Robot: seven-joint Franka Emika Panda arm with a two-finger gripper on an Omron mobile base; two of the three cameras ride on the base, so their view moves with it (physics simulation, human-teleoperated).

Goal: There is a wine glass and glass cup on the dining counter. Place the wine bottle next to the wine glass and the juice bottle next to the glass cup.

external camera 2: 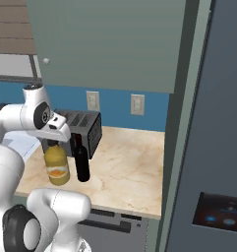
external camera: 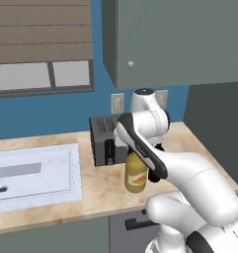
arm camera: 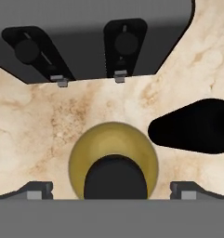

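The squat yellow juice bottle (external camera: 135, 177) (external camera 2: 57, 168) stands on the beige worktop in front of the toaster. In the hand view it appears from above, yellow shoulders (arm camera: 81, 162) around a black cap. My gripper (arm camera: 114, 191) (external camera 2: 52, 142) hangs straight over the bottle, open, one fingertip (arm camera: 39, 190) on each side of the cap and well apart from it. The slim near-black wine bottle (external camera 2: 81, 162) (arm camera: 192, 126) stands upright just right of the juice bottle. The wine glass, the glass cup and the dining counter are out of view.
A black toaster (external camera: 105, 141) (external camera 2: 84, 129) (arm camera: 95, 37) sits right behind the bottles. A white sink (external camera: 34, 173) lies to the left. Wall cabinets (external camera: 170, 39) hang overhead. A tall dark appliance (external camera 2: 218, 147) bounds the worktop (external camera 2: 130, 172) on the right.
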